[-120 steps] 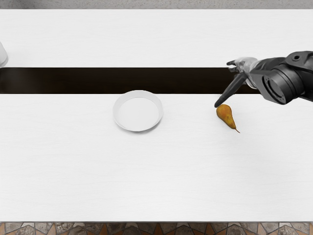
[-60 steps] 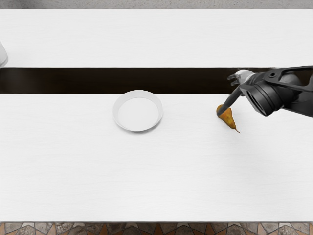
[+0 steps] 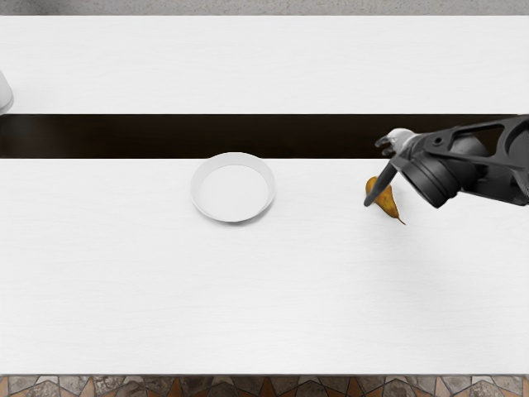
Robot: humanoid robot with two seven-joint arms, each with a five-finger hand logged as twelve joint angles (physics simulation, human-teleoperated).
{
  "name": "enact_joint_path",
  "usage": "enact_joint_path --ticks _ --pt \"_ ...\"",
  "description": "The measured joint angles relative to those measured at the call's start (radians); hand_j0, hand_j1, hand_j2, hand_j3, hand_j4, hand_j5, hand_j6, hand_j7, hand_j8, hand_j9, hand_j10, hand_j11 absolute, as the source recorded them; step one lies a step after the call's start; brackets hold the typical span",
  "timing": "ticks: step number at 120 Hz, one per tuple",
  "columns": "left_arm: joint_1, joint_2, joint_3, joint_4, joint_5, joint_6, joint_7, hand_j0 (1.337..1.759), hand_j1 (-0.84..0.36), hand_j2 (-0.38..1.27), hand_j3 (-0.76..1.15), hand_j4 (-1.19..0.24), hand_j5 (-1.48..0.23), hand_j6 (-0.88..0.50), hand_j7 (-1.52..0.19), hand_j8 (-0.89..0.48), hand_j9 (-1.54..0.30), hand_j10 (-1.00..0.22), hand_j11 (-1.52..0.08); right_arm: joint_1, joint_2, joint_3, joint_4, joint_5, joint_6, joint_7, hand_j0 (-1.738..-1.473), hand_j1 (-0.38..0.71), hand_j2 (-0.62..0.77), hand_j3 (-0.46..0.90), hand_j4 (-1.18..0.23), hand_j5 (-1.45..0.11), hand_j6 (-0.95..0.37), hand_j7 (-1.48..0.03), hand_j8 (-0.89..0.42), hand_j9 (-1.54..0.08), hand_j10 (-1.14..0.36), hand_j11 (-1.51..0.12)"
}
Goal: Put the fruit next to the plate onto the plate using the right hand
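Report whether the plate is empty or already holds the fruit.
Empty: the plate shows a bare white inside. The pear lies on the table to its right, beside the right hand.

I see my white table [image 3: 264,289] from above, with a dark gap [image 3: 207,136] running across it towards the far edge. A round white plate [image 3: 199,197] sits just left of centre. Well apart, towards the right edge, a brown pear [image 3: 388,201] lies on the table, stem pointing at the near right corner. My right hand [image 3: 390,172] comes in from that edge and overlaps the pear's fat end.
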Motion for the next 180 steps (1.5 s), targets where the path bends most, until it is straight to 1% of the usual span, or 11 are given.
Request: enact_joint_path --ticks 15,41,57,71,91,117,125,149,180 --pt "0.0 0.0 0.0 0.0 0.0 0.0 0.0 1.658 0.35 0.0 0.0 0.0 0.0 0.0 0.0 0.0 0.0 0.0 0.0 0.003 0.016 -0.018 -0.001 0.0 0.0 0.0 -1.658 -0.12 -0.04 0.0 -0.19 -0.25 -0.19 -0.25 -0.19 -0.25 -0.19 -0.25" --pt "0.0 0.0 0.0 0.0 0.0 0.0 0.0 1.658 0.35 0.0 0.0 0.0 0.0 0.0 0.0 0.0 0.0 0.0 0.0 0.004 0.03 -0.029 -0.001 -0.001 0.0 0.0 -1.658 -0.01 -0.06 0.0 -0.29 -0.37 -0.29 -0.37 -0.29 -0.37 -0.29 -0.37" --pt "0.0 0.0 0.0 0.0 0.0 0.0 0.0 1.658 0.35 0.0 0.0 0.0 0.0 0.0 0.0 0.0 0.0 0.0 0.0 0.005 0.032 -0.042 -0.002 -0.004 0.0 0.0 -1.658 0.04 -0.06 0.0 -0.32 -0.42 -0.32 -0.42 -0.32 -0.42 -0.32 -0.42" --pt "0.0 0.0 0.0 0.0 0.0 0.0 0.0 1.658 0.35 0.0 0.0 0.0 0.0 0.0 0.0 0.0 0.0 0.0 0.0 0.006 0.033 -0.054 -0.002 -0.011 0.0 0.0 -1.658 0.06 -0.07 0.0 -0.34 -0.44 -0.34 -0.44 -0.34 -0.44 -0.34 -0.44" --pt "0.0 0.0 0.0 0.0 0.0 0.0 0.0 1.658 0.35 0.0 0.0 0.0 0.0 0.0 0.0 0.0 0.0 0.0 0.0 0.02 0.063 -0.091 -0.008 -0.02 0.0 0.0 -1.658 0.07 -0.07 0.0 -0.36 -0.45 -0.36 -0.46 -0.35 -0.46 -0.36 -0.46" --pt "0.0 0.0 0.0 0.0 0.0 0.0 0.0 1.658 0.35 0.0 0.0 0.0 0.0 0.0 0.0 0.0 0.0 0.0 0.0 0.023 0.084 -0.116 -0.017 -0.033 0.0 0.0 -1.658 0.08 -0.07 0.0 -0.38 -0.45 -0.37 -0.47 -0.46 -0.47 -0.37 -0.47" --pt "0.0 0.0 0.0 0.0 0.0 0.0 0.0 1.658 0.35 0.0 0.0 0.0 0.0 0.0 0.0 0.0 0.0 0.0 0.0 0.023 0.085 -0.126 -0.019 -0.037 0.0 0.0 -1.658 0.08 -0.07 0.0 -0.37 -0.46 -0.37 -0.47 -0.47 -0.47 -0.37 -0.47" --pt "0.0 0.0 0.0 0.0 0.0 0.0 0.0 1.658 0.35 0.0 0.0 0.0 0.0 0.0 0.0 0.0 0.0 0.0 0.0 0.017 0.087 -0.138 -0.026 -0.045 0.0 0.0 -1.658 0.08 -0.07 0.0 -0.37 -0.46 -0.36 -0.47 -0.4 -0.47 -0.36 -0.47" --pt "0.0 0.0 0.0 0.0 0.0 0.0 0.0 1.658 0.35 0.0 0.0 0.0 0.0 0.0 0.0 0.0 0.0 0.0 0.0 0.007 0.101 -0.157 -0.032 -0.061 0.0 0.0 -1.658 0.08 -0.07 0.0 -0.36 -0.47 -0.36 -0.47 -0.37 -0.47 -0.36 -0.47"
